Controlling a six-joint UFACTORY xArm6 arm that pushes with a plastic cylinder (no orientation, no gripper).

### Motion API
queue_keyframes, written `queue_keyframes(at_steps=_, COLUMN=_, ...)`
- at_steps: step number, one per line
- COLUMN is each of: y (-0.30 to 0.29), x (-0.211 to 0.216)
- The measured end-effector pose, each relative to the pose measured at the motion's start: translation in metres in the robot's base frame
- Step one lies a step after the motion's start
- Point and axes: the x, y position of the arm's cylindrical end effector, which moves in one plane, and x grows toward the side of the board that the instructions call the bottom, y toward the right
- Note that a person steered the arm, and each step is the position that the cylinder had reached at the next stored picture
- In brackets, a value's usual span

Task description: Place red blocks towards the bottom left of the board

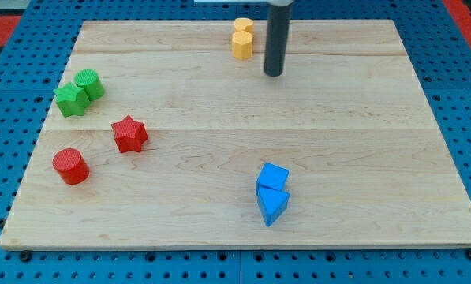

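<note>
My tip (274,73) stands in the upper middle of the frame, just right of the two yellow blocks (243,38), touching nothing and holding nothing, as the rod has no pincer. The red star (129,133) and the red cylinder (70,166) lie at lower left, on the wooden board (219,213).

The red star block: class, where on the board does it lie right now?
The red star block lies at the view's left, about mid-height, just up and right of the red cylinder and below the two green blocks.
</note>
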Motion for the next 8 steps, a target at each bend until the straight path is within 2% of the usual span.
queue_keyframes(at_steps=1, y=-0.097, x=0.021)
queue_keyframes(at_steps=2, y=-0.133, x=0.030)
queue_keyframes(at_steps=5, y=-0.118, x=0.026)
queue_keyframes(at_steps=6, y=-0.090, x=0.029)
queue_keyframes(at_steps=7, y=-0.089, x=0.086)
queue_keyframes(at_steps=8, y=-0.096, x=0.081)
